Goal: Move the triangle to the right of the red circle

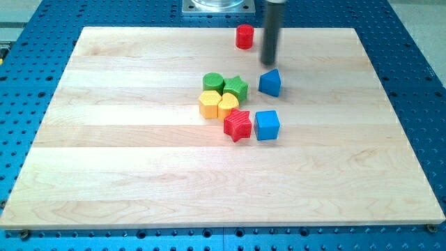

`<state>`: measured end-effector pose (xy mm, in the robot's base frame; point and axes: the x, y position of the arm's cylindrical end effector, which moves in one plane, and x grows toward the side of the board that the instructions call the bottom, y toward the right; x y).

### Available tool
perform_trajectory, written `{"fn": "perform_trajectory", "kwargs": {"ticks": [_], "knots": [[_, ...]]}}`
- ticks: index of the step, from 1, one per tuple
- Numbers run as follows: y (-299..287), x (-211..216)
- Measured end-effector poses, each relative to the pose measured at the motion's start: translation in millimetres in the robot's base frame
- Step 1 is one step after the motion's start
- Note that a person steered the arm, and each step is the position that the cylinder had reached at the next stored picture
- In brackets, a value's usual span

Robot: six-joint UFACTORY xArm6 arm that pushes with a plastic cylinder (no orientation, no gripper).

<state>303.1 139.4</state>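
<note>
The blue triangle (270, 82) lies on the wooden board (139, 160), right of the middle cluster. The red circle (244, 36) stands near the board's top edge, up and to the left of the triangle. My tip (268, 63) is just above the triangle's top edge in the view, very close to it, and below and right of the red circle. The dark rod rises from the tip out of the view's top.
A cluster sits left of the triangle: green circle (213, 83), green star (236, 87), yellow hexagon (208, 104), yellow heart (228, 105), red star (238, 125). A blue cube (267, 125) lies below the triangle. The arm's base plate (217, 6) is at the view's top.
</note>
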Motion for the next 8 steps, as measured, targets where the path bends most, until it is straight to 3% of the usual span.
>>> {"fn": "perform_trajectory", "kwargs": {"ticks": [1,2,3,4,6,8], "knots": [[31,62],[-57,73],[-119,71],[-121,84],[-140,32],[-141,52]]}}
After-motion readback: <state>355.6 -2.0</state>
